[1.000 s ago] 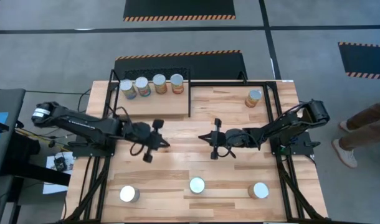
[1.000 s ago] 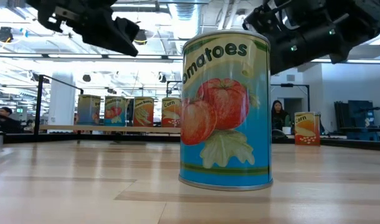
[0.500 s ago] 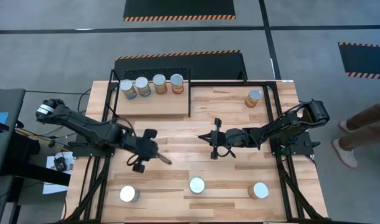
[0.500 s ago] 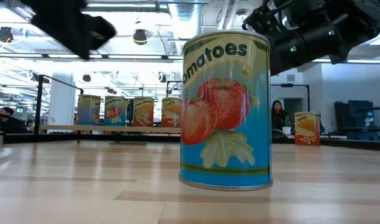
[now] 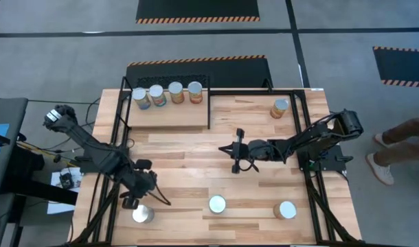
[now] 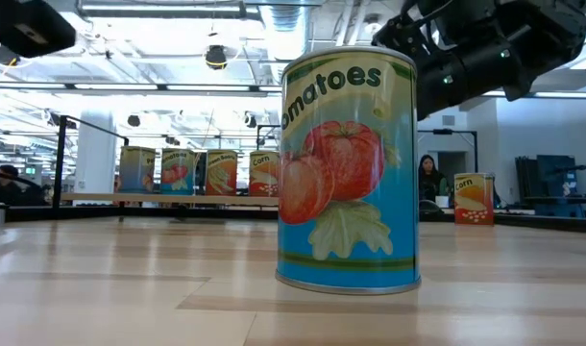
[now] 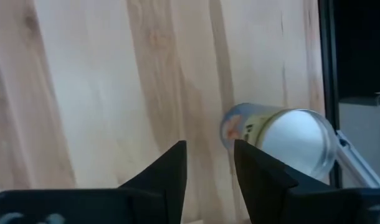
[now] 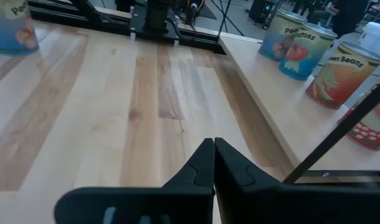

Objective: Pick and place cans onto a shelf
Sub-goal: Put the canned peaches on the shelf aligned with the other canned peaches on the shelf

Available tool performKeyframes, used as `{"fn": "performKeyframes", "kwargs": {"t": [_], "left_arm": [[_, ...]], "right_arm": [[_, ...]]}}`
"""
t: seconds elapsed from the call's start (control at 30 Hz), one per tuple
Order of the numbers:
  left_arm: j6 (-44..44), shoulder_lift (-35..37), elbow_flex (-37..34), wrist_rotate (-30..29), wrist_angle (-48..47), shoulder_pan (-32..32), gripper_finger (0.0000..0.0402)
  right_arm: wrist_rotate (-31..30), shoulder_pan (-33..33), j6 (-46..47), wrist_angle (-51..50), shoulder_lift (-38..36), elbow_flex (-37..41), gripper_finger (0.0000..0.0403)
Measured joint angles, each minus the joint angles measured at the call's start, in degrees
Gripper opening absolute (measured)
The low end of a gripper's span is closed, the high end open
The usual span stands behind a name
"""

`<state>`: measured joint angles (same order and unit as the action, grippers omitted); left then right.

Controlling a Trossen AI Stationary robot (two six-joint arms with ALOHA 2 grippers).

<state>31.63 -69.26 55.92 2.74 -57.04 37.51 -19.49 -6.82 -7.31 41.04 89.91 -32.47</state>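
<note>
Bare tabletop [image 5: 196,168] between shelf [image 5: 170,115] and front cans [image 5: 217,204].

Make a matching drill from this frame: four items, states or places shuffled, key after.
Items:
1. left claw
2. right claw
3. tomatoes can
4. corn can

States or places:
A. alone at the table's far right
B. shut, mid-table
C. open, beside the near-left can
D. closest to the low camera

Pairs: 1-C, 2-B, 3-D, 4-A
</note>
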Motion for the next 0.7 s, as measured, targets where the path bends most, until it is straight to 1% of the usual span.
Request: {"fn": "performKeyframes", "kwargs": {"t": [0.23, 0.43, 0.57, 0.7], "left_arm": [[4.3, -4.4, 0.0, 0.1, 1.6, 3.9, 0.0120], [7.9, -8.6, 0.0, 2.0, 4.0, 6.1, 0.0120], [8.2, -9.7, 0.0, 2.0, 4.9, 6.5, 0.0120], [8.4, -10.0, 0.0, 2.0, 4.9, 6.5, 0.0109]], "right_arm": [[0.1, 2.0, -0.9, 0.2, 0.0, 0.0, 0.0019], [0.4, 3.7, -0.9, 0.2, 0.0, 0.0, 0.0018], [3.0, 4.4, -0.8, 0.2, 0.0, 0.0, 0.0018], [3.1, 4.3, -0.7, 0.2, 0.0, 0.0, 0.0019]]}}
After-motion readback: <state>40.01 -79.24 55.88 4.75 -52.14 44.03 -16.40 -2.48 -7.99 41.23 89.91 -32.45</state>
